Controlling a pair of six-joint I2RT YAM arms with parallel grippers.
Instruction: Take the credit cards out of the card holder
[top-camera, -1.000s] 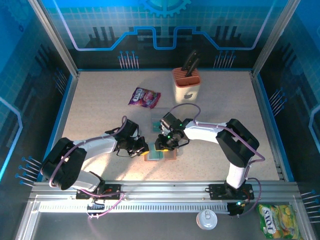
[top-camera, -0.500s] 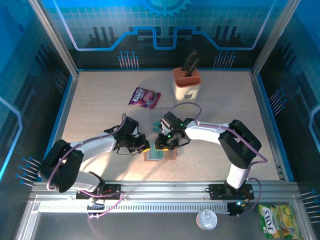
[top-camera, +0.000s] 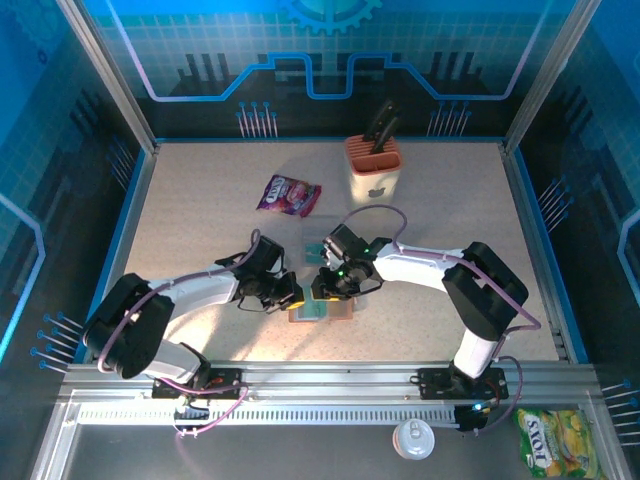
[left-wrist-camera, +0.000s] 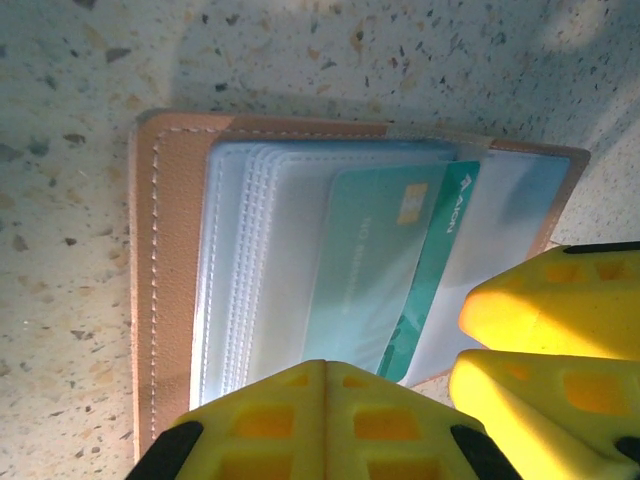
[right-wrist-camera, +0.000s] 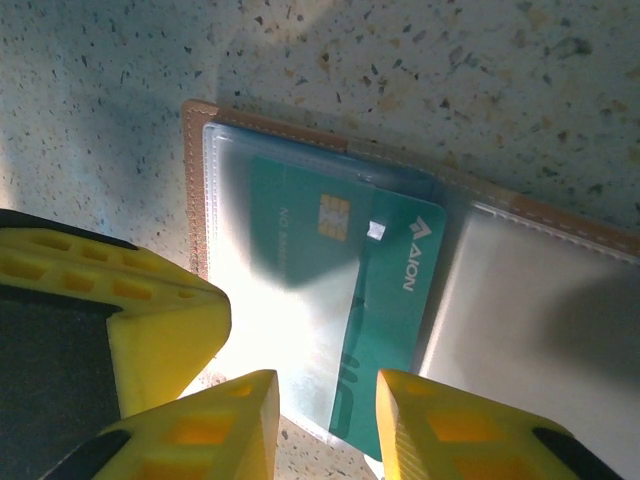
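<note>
The card holder (top-camera: 338, 312) lies open and flat on the table between the two arms, brown rim (left-wrist-camera: 160, 280) around clear sleeves. A teal credit card (right-wrist-camera: 390, 300) with a chip sits in a sleeve, skewed, one corner poking past the holder's near edge. In the left wrist view the same credit card (left-wrist-camera: 375, 270) shows under the plastic. My left gripper (left-wrist-camera: 326, 365) is shut, its tips resting on the sleeves at the holder's edge (right-wrist-camera: 195, 200). My right gripper (right-wrist-camera: 328, 385) is open, its fingers straddling the card's protruding corner. Both grippers (top-camera: 290, 293) (top-camera: 322, 290) meet over the holder.
Another teal card (top-camera: 313, 248) lies on the table just behind the holder. A purple snack packet (top-camera: 288, 194) and a beige knife block (top-camera: 372, 168) stand further back. Blue walls enclose the table on three sides.
Almost nothing: the right arm's elbow has drifted slightly to the right, and both grippers stay over the holder.
</note>
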